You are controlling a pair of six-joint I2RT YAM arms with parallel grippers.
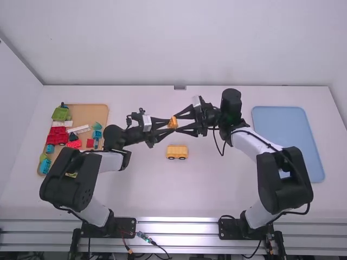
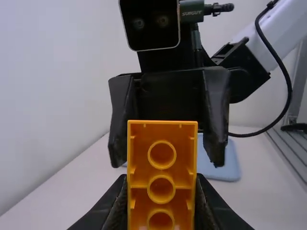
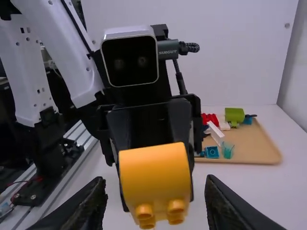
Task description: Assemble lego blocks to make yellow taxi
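One yellow block (image 1: 173, 122) is up off the table (image 1: 211, 187) near the car (image 1: 177, 150), clamped in the left hand (image 1: 169, 124). Facing it, the right hand (image 1: 178, 123) has its fingers (image 3: 86, 211) spread well apart, with the block between their lines. The car stands upright on its wheels; left of it lies a tan tray (image 1: 84, 115) of loose blocks (image 1: 57, 135), right of it a blue tray (image 1: 282, 135).

white arm pieces (image 3: 29, 72) dotted with dark screws, chunky black joints (image 1: 230, 105), a loose black cable (image 2: 286, 74), and a silver-topped camera box (image 3: 130, 62) with rounded corners.
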